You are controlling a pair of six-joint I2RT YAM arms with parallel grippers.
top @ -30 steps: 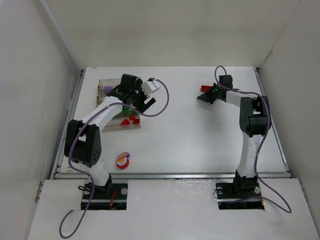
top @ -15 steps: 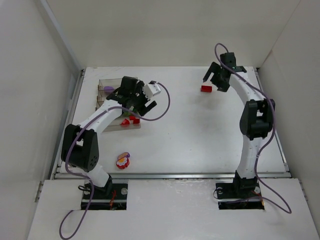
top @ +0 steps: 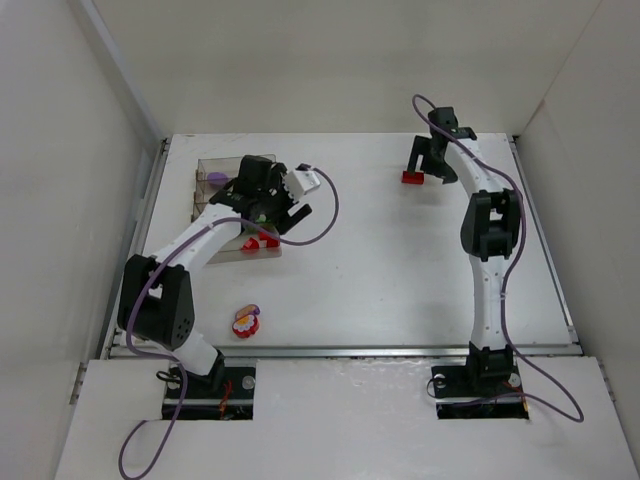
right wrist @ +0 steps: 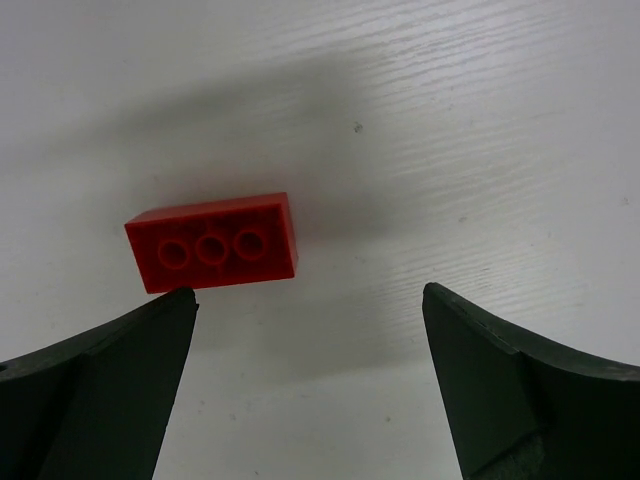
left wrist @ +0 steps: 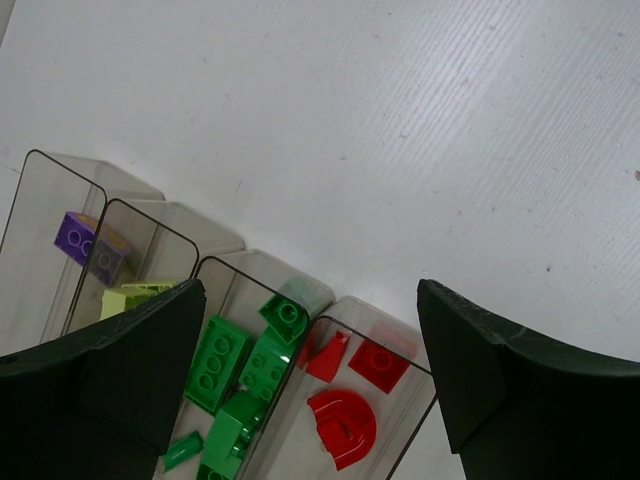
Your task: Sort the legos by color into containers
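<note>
The small red rectangular plastic brick lies flat on the white desk near the far edge, right of its middle, with three round holes facing up. It looks light, rigid and smooth-sided, so it will likely skid or twist if you pinch it off-centre. Take it across its two long flat sides, at mid-length. Your right pincer hangs above it, spread wide and empty, with the brick off toward one finger rather than centred. Your left pincer is equally wide and empty over the clear brownish compartmented plastic tray by the far left corner. There, red pieces share the compartment beside the green bricks.
</note>
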